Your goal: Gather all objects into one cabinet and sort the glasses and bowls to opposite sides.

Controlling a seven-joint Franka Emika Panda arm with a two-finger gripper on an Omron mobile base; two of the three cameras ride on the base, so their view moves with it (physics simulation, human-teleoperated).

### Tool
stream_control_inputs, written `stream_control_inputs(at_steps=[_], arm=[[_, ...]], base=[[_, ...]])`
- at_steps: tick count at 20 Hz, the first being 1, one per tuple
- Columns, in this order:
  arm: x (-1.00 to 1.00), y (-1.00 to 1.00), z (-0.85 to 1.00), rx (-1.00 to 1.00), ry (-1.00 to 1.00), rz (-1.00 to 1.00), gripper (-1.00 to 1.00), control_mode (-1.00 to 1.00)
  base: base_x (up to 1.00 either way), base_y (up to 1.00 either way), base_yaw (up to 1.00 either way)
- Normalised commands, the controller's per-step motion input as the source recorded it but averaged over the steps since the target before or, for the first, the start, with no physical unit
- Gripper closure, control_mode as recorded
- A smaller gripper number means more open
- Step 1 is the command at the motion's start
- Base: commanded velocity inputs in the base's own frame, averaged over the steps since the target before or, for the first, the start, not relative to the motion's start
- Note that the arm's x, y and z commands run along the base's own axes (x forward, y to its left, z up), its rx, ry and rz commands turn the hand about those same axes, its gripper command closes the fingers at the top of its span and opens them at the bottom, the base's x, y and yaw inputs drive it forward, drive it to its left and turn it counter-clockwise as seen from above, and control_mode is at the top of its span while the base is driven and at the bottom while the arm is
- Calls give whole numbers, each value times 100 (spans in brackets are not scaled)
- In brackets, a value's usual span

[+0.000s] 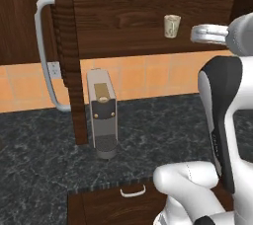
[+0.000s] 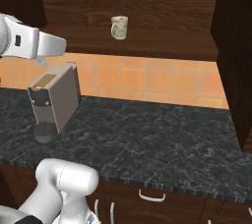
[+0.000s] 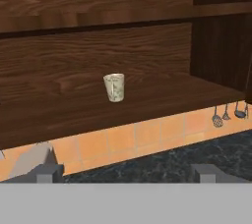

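One white tapered handleless cup (image 3: pixel 114 87) stands upright on an open dark-brown wooden shelf (image 3: pixel 162 100) above the tiled backsplash; the cup (image 1: pixel 172 25) (image 2: pixel 119 27) is alone on that board. My gripper (image 3: pixel 128 173) is open, its two fingertips (image 3: pixel 49 173) far apart with nothing between them. It hangs over the counter, well short of the cup and about level with it. The other cups, the mugs, both bowls and the slate-grey shelf are out of view.
A grey coffee machine (image 1: pixel 102 113) (image 2: pixel 53 101) stands on the black marbled counter (image 2: pixel 147 139). A dark wooden cabinet door with a white handle (image 1: pixel 44 51) hangs open at the left. A tall wooden side wall (image 2: pixel 236 61) closes the right, with utensils (image 3: pixel 226 115) hanging under it.
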Motion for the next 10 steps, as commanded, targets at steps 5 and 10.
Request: stream_control_inputs(at_steps=[5, 10], arm=[[67, 0, -28, -6, -4, 2, -100, -100], [53, 0, -39, -2, -2, 3, -100, -100]], base=[[0, 0, 0], [0, 0, 0]])
